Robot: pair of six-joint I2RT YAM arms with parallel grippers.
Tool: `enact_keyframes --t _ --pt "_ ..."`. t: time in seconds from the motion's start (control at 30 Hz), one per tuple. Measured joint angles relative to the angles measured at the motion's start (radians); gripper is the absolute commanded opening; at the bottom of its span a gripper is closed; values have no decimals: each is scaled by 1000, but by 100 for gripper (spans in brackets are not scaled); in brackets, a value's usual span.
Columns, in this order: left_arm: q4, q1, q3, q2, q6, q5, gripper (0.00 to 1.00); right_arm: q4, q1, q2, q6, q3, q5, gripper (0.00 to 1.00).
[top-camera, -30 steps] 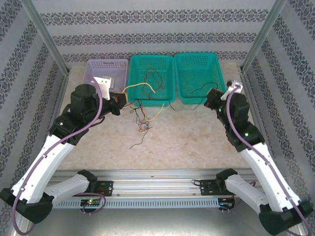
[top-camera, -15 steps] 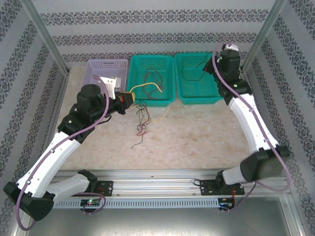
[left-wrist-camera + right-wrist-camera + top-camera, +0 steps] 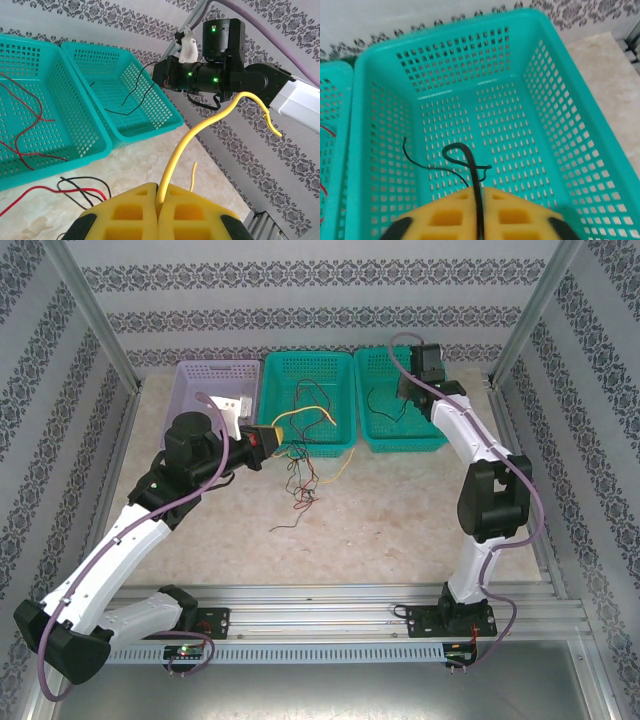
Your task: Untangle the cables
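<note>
— Pale table (image 3: 400, 530), patterned walls (image 3: 300, 320). Far along?

— Barely. Right gripper (image 3: 479, 200) pinches a black cable (image 3: 462, 152) above the end basket (image 3: 545, 100), right of the middle basket (image 3: 310, 355). Left gripper (image 3: 159, 195) is clamped on a yellow cable (image 3: 200, 130) just before that middle basket; there the tangle (image 3: 300, 485) lies unsorted.

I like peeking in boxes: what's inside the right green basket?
One black cable lies curled inside, its end pinched by the right tool. The tool covers the basket's near floor.

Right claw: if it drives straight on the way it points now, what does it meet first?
Right claw would likely first meet the black cable looped just ahead, then the floor of the teal basket; depth between them is unclear.
</note>
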Motion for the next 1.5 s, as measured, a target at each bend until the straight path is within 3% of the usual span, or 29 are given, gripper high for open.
enact_keyframes --t 0.07,0.2,0.37,0.5,0.67,0.87,1.03,1.17,1.5 --pt "2 -1 -6 0 -5 0 0 -3 0 -7 5 0 -8 40" --pt "14 -3 -7 0 -16 0 0 1 0 -65 37 -15 -41 46" --pt "40 -7 -11 0 -35 -5 0 37 7 -243 87 -97 -119 53" --pt "62 -8 -28 2 -61 -12 0 126 58 -480 129 -307 -230 57" --pt "90 -14 -39 12 -98 -24 0 285 230 -787 158 -689 -342 59" --pt "119 -14 -39 16 -120 -31 0 418 361 -991 182 -1061 -376 59" --pt "134 -14 -39 16 -135 -31 0 553 506 -986 157 -1189 -368 60" --pt "134 -14 -39 16 -151 -30 0 683 575 -883 130 -1225 -334 60" --pt "136 -25 -39 14 -172 -31 0 875 597 -637 92 -1213 -263 61"
